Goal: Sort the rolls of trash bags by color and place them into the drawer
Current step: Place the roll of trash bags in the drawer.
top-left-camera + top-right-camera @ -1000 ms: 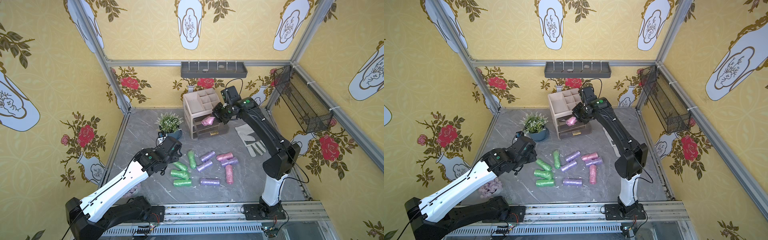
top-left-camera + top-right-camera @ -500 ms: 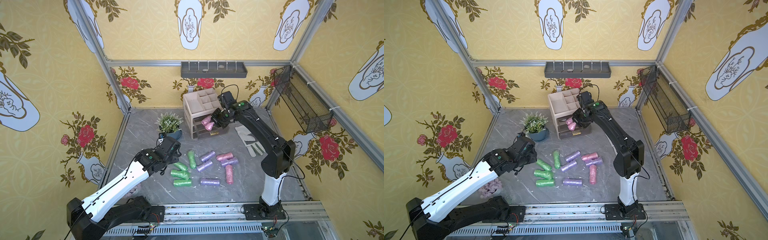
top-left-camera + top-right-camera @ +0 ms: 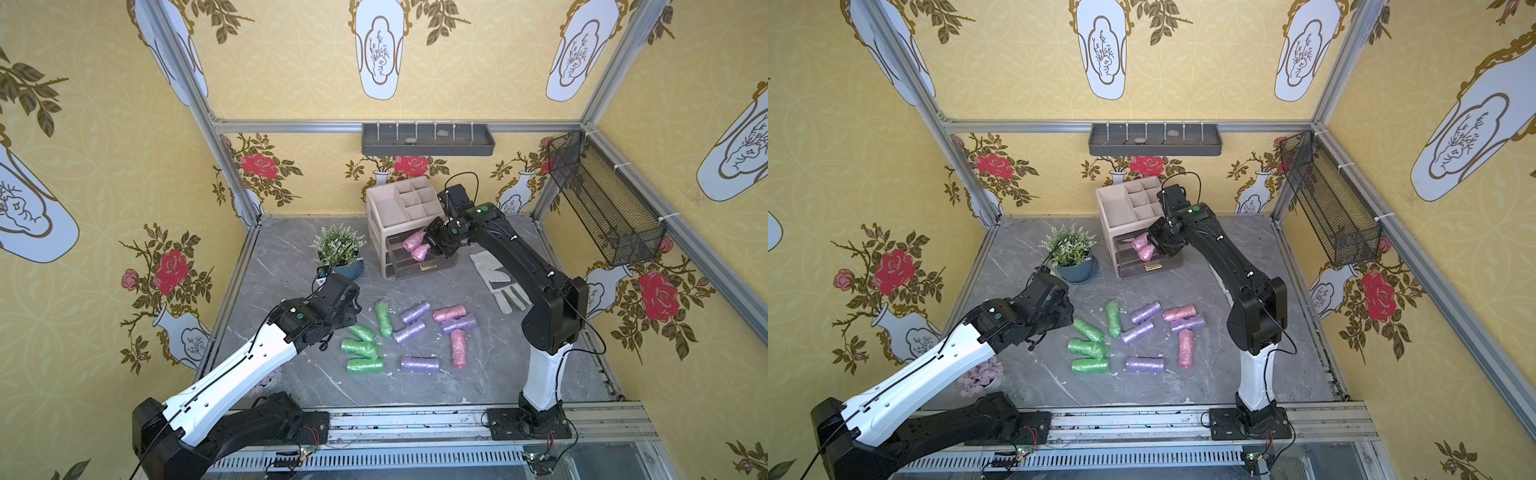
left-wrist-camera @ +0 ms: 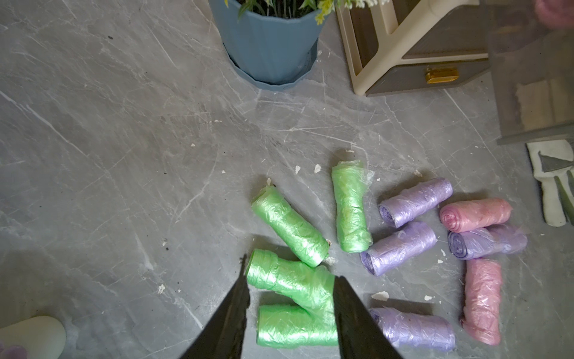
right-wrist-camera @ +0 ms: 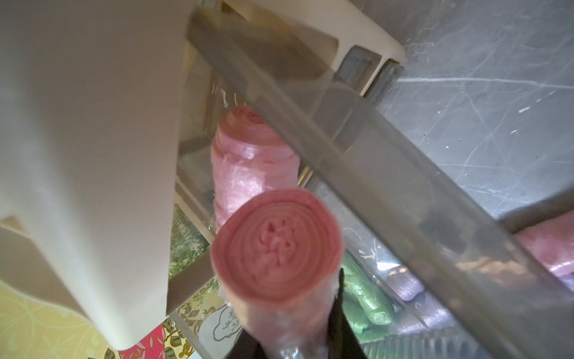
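The right gripper (image 3: 435,246) is clamped on a pink roll (image 5: 276,245), which it holds end-on over the open translucent drawer (image 3: 409,272). A second pink roll (image 5: 248,161) lies inside that drawer, just beyond it. The drawer sticks out from a beige organizer (image 3: 390,208) that stands near the back wall.

The left gripper (image 4: 290,270) hovers with its jaws apart over the green rolls (image 4: 289,230), framing one of them. Whether it touches that roll I cannot tell.

On the grey marble-patterned bench (image 3: 291,266) four green rolls lie in a cluster. Beside them are four lilac rolls (image 3: 417,311) and two loose pink rolls (image 3: 449,312), several of them touching. A potted plant (image 3: 338,249) stands just beside the organizer, and a work glove (image 3: 494,282) lies flat under the right arm.

Yellow floral walls in an aluminium frame close in three sides. They carry a grey wall shelf (image 3: 428,141) and a wire basket (image 3: 602,203). A metal rail (image 3: 415,419) runs along the front edge. Bare bench lies between the rolls and that rail, and along the left wall.
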Robot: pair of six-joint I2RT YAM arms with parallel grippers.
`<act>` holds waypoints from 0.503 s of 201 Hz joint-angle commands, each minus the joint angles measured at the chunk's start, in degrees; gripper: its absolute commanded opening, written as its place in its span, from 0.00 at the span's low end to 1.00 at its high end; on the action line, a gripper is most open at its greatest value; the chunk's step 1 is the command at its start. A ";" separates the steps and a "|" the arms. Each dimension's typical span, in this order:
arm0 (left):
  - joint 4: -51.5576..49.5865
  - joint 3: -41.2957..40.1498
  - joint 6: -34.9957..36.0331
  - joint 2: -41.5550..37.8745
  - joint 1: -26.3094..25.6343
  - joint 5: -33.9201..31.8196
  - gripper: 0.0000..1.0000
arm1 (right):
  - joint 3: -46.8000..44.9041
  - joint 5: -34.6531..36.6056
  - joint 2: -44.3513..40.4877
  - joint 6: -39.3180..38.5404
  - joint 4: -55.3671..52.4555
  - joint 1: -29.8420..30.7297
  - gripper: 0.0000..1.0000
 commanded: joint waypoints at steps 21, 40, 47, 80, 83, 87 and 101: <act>0.61 -0.89 0.84 -0.56 0.59 -0.20 0.47 | 0.59 -0.85 1.38 0.20 2.28 -0.20 0.26; 0.59 -1.33 1.02 -0.81 0.92 -0.24 0.47 | 0.73 -1.04 1.94 0.36 2.54 -0.24 0.27; 0.57 -1.42 1.02 -0.99 1.05 -0.23 0.47 | 0.74 -1.21 2.19 0.36 2.70 -0.29 0.27; 0.59 -1.87 1.14 -1.71 1.49 -0.19 0.47 | 2.08 -1.84 3.52 0.36 2.76 -0.45 0.27; 0.61 -1.87 1.25 -1.75 1.58 -0.21 0.48 | 2.26 -1.80 3.62 0.32 2.78 -0.46 0.27; 0.59 -1.87 1.35 -1.70 1.66 -0.11 0.48 | 2.32 -1.83 3.76 0.28 2.73 -0.46 0.27; 0.44 -1.61 1.76 -1.62 2.02 0.09 0.48 | 2.49 -1.67 3.81 0.36 2.98 -0.55 0.27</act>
